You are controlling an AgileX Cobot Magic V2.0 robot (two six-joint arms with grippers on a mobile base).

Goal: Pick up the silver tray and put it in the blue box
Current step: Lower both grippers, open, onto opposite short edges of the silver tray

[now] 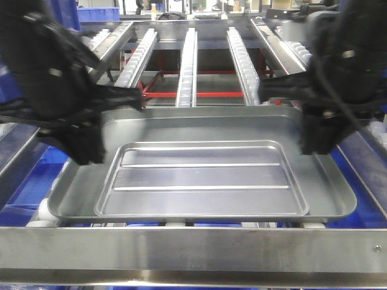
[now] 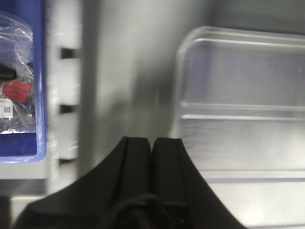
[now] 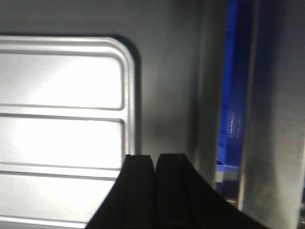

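Note:
The silver tray [image 1: 199, 175] lies flat on the roller rack, with a raised rim and two lengthwise ridges in its recessed centre. My left gripper [image 1: 89, 154] hangs over the tray's left margin. In the left wrist view its jaws [image 2: 152, 140] are pressed together with nothing between them, over the tray [image 2: 238, 86]. My right gripper [image 1: 314, 145] hangs over the tray's right margin. In the right wrist view it is shut and empty too [image 3: 156, 156], beside the centre panel [image 3: 62, 81]. A blue box [image 2: 21, 133] shows left of the rack, and blue plastic [image 3: 231, 95] shows to the right.
Roller rails [image 1: 187, 66] run away behind the tray. A steel front bar [image 1: 193, 248] crosses below it. The left blue box holds a plastic bag with a red item [image 2: 16, 88]. Blue bins [image 1: 27, 181] sit under the rack.

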